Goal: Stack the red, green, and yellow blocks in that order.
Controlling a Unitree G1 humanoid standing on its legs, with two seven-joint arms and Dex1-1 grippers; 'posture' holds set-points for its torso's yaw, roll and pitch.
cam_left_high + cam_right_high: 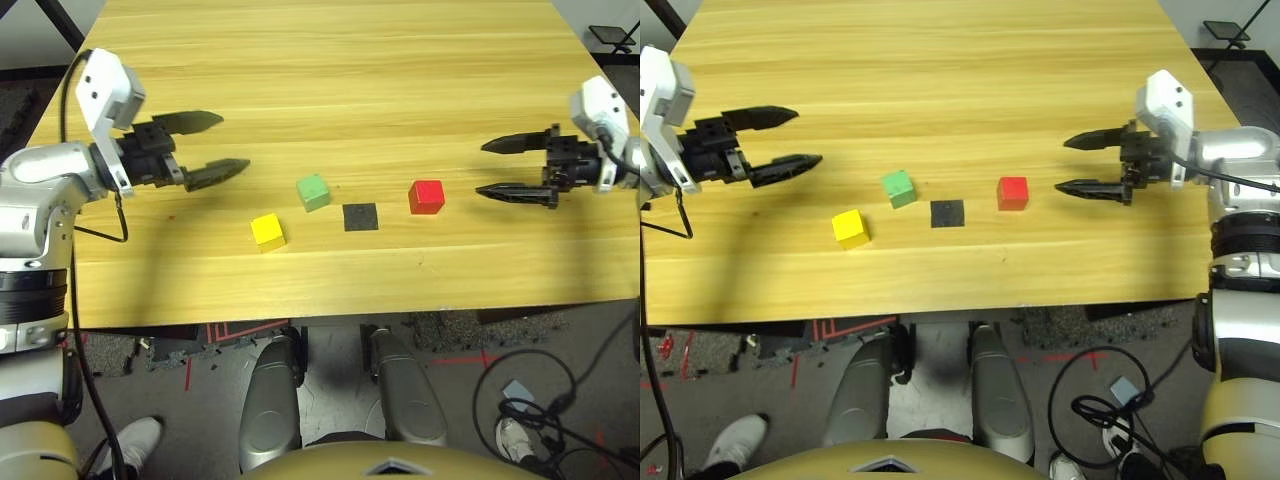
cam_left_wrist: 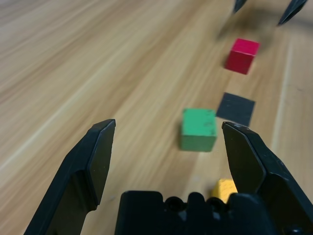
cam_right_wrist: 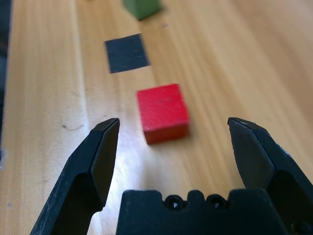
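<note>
Landmark: the flat black square patch [image 1: 361,217] lies on the light wooden worktop [image 1: 330,80], near its front edge; every place below is given from this patch.
Left gripper [image 1: 226,145]: well to the left of the patch and a little farther back, held over the worktop. Its two black fingers [image 1: 215,173] are spread wide, released, with nothing between them, and they point rightward toward the blocks.
Yellow block [image 1: 267,231]: left of the patch and slightly nearer the front edge, apart from it, resting flat on the worktop. It is the block farthest from the patch.
Green block [image 1: 313,192]: just left of the patch and a little farther back, near but not touching it, turned slightly askew. It sits between the yellow block and the patch, clear of both. In the left wrist view it lies beyond the gap between the spread fingers, not touched by either.
Red block [image 1: 427,196]: just right of the patch and a little farther back, near but not touching it, flat on the worktop.
Right gripper [image 1: 484,168]: right of the patch, beyond the red block and close to it, without contact. Its fingers [image 1: 512,192] are parted wide, released, empty, pointing leftward at the red block. In the right wrist view the red block [image 3: 162,112] sits just ahead of the open gap.
Stack: none; all three blocks stand singly on the worktop.
</note>
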